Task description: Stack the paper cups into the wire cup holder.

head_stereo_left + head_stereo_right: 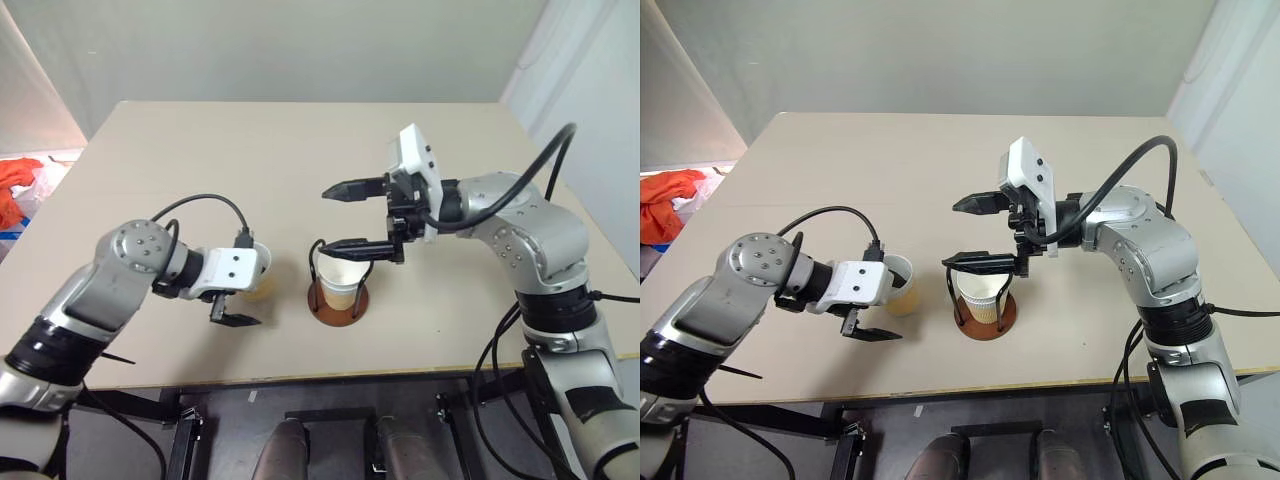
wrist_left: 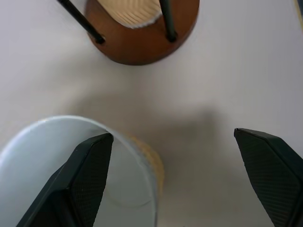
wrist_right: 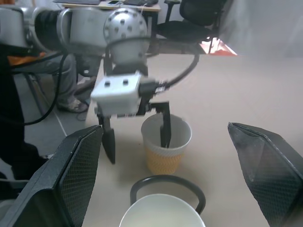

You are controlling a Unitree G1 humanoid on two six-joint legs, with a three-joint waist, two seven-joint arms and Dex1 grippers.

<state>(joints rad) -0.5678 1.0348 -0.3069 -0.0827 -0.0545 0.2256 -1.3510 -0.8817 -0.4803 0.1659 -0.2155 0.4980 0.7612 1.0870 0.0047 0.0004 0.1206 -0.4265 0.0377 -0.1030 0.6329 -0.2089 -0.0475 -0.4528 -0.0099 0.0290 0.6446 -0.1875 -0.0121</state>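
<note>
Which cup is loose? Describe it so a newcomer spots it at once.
On the tan table, near its front edge, find the wire cup holder. The paper cup stands on bare tabletop beside it, one finger of the open left gripper inside its rim.

Counted on the table

Two paper cups show: one in the wire cup holder (image 1: 982,318), one (image 1: 902,284) standing alone towards the table's (image 1: 940,160) near edge. One holder. Two grippers.
</note>
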